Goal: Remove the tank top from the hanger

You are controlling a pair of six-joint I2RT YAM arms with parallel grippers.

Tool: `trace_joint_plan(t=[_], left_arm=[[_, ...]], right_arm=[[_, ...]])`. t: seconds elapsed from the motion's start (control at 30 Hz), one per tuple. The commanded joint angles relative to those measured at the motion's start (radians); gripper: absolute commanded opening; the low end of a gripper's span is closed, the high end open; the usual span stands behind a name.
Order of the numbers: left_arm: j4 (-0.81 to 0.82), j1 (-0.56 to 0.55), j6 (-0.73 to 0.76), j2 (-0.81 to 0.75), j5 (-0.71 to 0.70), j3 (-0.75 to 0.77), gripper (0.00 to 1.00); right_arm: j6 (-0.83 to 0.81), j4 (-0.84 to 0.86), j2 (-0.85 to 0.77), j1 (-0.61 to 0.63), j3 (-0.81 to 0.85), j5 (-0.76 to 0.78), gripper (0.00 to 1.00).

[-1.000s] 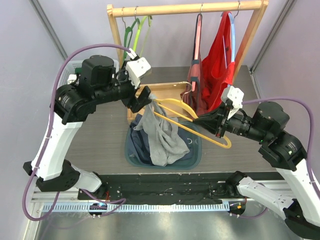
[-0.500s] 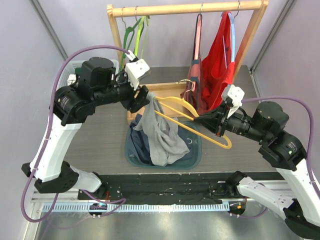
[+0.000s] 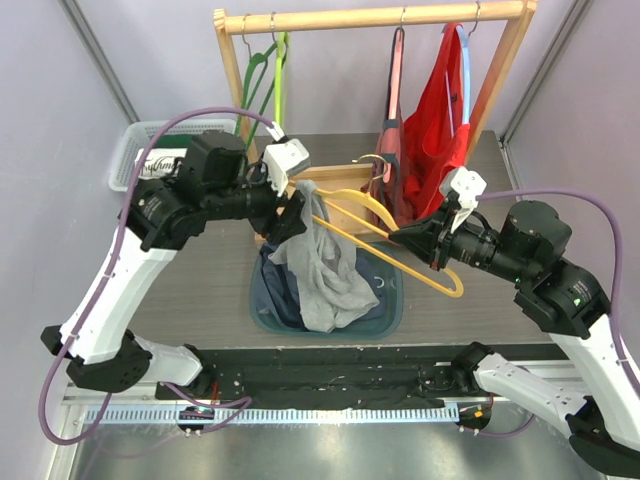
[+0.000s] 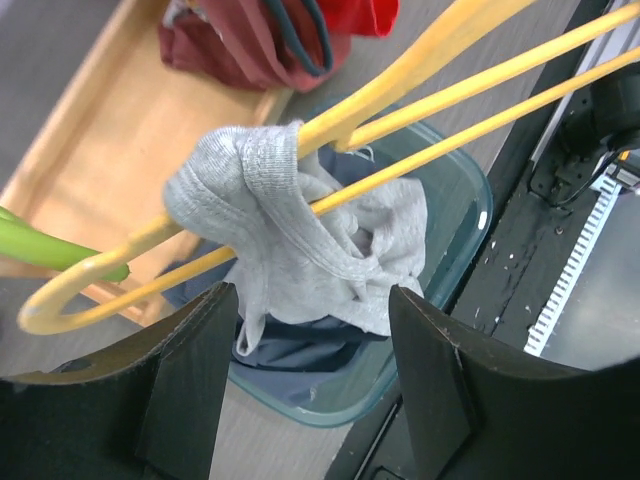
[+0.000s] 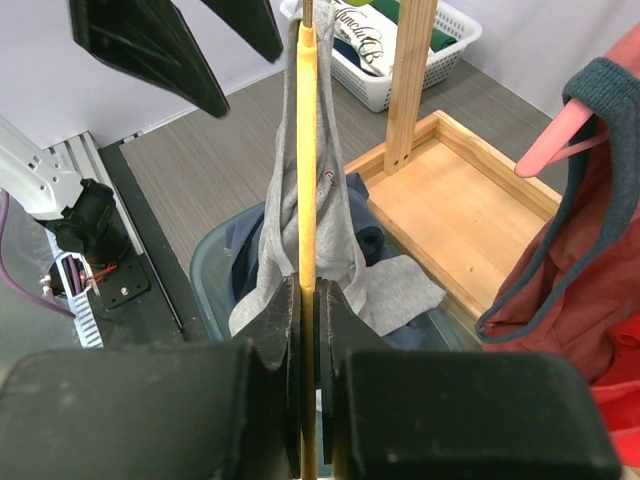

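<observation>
1. The tabletop (image 3: pixel 200 270) is the grey wood-grain surface filling the middle of the top view. The wooden clothes rack (image 3: pixel 370 17) stands along its far side, with its bar running across the top of the frame.
2. On that rack you've got a red garment (image 3: pixel 440 110) hanging at upper right and a couple of green hangers (image 3: pixel 275 70) at upper left. A white basket (image 3: pixel 140 150) sits over at the left edge of the frame.
3. The blue-green bin (image 3: pixel 390 310) is at centre frame, just below the rack, with dark clothes inside.
4. The grey tank top (image 3: pixel 325 265) is still on the hanger. It's bunched around the hanger's left end, and the rest drapes down into the bin. In the left wrist view it's a twisted wad mid-frame, wrapped over the yellow bars.
5. The yellow hanger (image 3: pixel 400 255) runs diagonally from centre toward the lower right, up in the air over the bin.
6. Your right end effector (image 3: pixel 405 238) is clamped shut on the hanger, right of centre. The right wrist view shows both fingers squeezing the yellow bar edge-on at bottom centre.
7. Your left end effector (image 3: pixel 293 210) is at the bunched end, just left of centre. Its jaws are spread apart. In the left wrist view the wad shows in the gap beyond the fingers, with nothing pinched.
</observation>
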Motion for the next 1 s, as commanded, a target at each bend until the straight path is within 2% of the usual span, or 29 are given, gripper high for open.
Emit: trace_joint_plan(t=[0.0,0.2,0.33,0.43,0.47,0.53,0.57,0.6,0.83,0.97], left_arm=[[0.083,-0.012,-0.064,-0.004,-0.030,-0.045,0.66],[0.105,-0.037,-0.095,0.043,-0.110,-0.022,0.67],[0.109,-0.040,-0.097,0.065,-0.141,0.008,0.61],[0.109,-0.042,-0.097,0.068,-0.164,0.009,0.48],[0.109,-0.042,-0.097,0.068,-0.172,0.010,0.36],[0.108,-0.042,-0.087,0.069,-0.187,0.016,0.19],[0.105,-0.040,-0.081,0.069,-0.192,0.027,0.05],[0.105,-0.042,-0.075,0.066,-0.201,0.036,0.00],[0.075,-0.040,-0.037,0.076,-0.234,0.168,0.00],[0.080,-0.040,-0.011,0.092,-0.322,0.222,0.00]], right_arm=[[0.018,0.094,0.003,0.004,0.028,-0.008,0.01],[0.023,0.101,-0.002,0.004,0.021,-0.029,0.01],[0.049,0.106,-0.019,0.004,0.003,-0.034,0.01],[0.046,0.106,-0.025,0.004,0.000,-0.029,0.01],[0.046,0.103,-0.028,0.004,0.000,-0.029,0.01],[0.044,0.092,-0.030,0.004,0.001,-0.026,0.01],[0.044,0.086,-0.031,0.004,0.004,-0.025,0.01],[0.044,0.077,-0.033,0.004,0.006,-0.019,0.01],[0.041,-0.016,-0.060,0.004,0.003,0.015,0.01],[0.043,-0.098,-0.077,0.004,0.021,0.026,0.01]])
